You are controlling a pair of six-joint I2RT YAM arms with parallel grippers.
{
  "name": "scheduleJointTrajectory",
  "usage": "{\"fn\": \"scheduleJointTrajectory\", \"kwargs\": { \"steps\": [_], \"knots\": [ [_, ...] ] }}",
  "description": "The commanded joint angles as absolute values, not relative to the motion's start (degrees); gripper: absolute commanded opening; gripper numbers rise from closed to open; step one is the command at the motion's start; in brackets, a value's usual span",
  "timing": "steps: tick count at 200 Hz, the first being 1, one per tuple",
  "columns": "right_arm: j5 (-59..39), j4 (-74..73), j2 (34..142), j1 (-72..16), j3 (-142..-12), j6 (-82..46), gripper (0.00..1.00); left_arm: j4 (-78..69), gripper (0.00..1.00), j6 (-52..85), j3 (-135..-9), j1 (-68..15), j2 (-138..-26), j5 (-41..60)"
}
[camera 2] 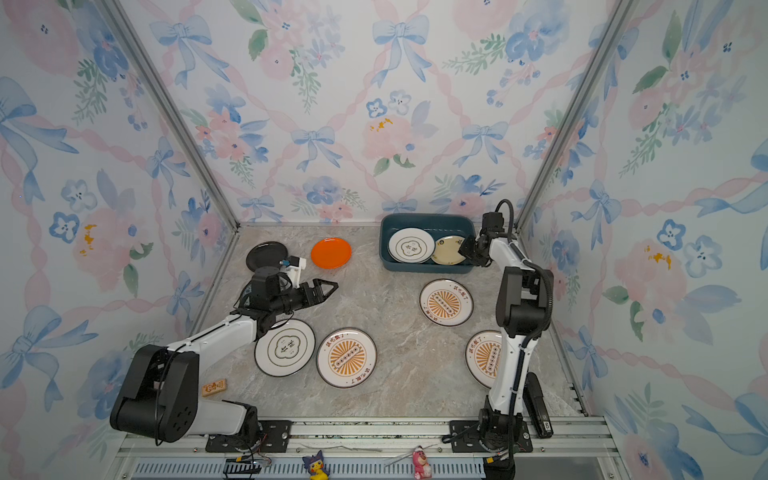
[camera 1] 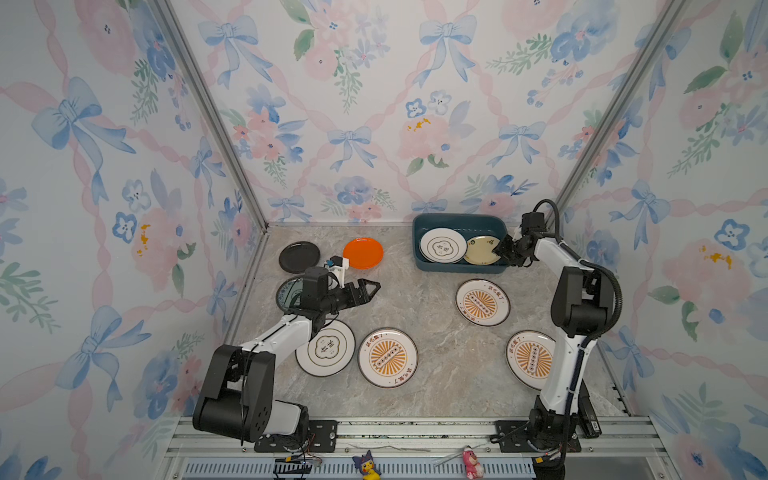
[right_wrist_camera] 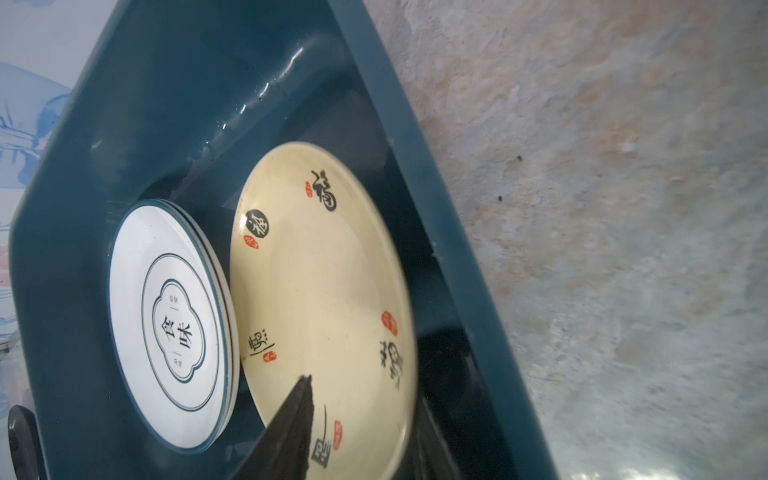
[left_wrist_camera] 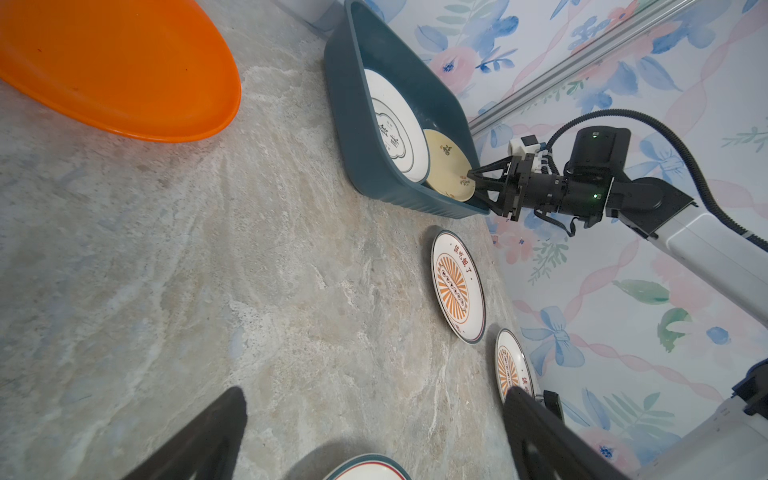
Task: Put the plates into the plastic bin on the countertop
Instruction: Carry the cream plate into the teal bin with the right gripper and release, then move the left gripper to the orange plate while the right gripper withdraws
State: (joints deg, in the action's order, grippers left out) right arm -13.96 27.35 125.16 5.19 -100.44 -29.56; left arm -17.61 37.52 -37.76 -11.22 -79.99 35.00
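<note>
Cream plate (right_wrist_camera: 324, 291) beside stacked white plates (right_wrist_camera: 166, 324) inside teal bin (right_wrist_camera: 166, 83) on marble countertop (right_wrist_camera: 602, 208)

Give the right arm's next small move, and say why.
Probably draw the right gripper back, clear of the plastic bin. Its jaws look parted around the rim of the yellow plate, which already rests in the bin beside the white plate, so this plate seems delivered and others wait on the countertop.

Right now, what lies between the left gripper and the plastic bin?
Nothing: only bare countertop separates the left gripper from the plastic bin, as both top views show.
</note>
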Motion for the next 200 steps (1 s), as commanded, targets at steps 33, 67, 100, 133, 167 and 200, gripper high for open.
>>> {"fn": "scheduleJointTrajectory", "kwargs": {
  "steps": [33,67,100,133,167,200],
  "knots": [
    [-4.57,35.05,122.69,4.85,-100.11,-26.25,0.46,-17.12,0.98,36.13,-37.26,-10.88,-80.22,35.42],
    [0.9,37.56,120.45,3.6,-100.79,-23.81,0.47,-16.96,0.98,36.17,-37.53,-10.85,-80.27,35.33],
    [4.85,39.35,118.97,2.31,-101.89,-22.37,0.47,-16.82,0.98,36.17,-37.53,-10.81,-80.24,35.08],
    [8.34,40.77,117.51,0.64,-102.96,-20.93,0.48,-16.53,0.98,35.95,-37.87,-10.21,-81.19,32.78],
    [9.6,39.94,112.36,-1.52,-101.01,-20.23,0.48,-14.24,0.98,34.45,-41.36,-9.76,-85.12,25.37],
    [8.45,36.81,103.65,-4.22,-94.74,-20.0,0.69,-12.35,0.98,34.35,-47.51,-8.29,-92.54,20.5]
  ]
}}
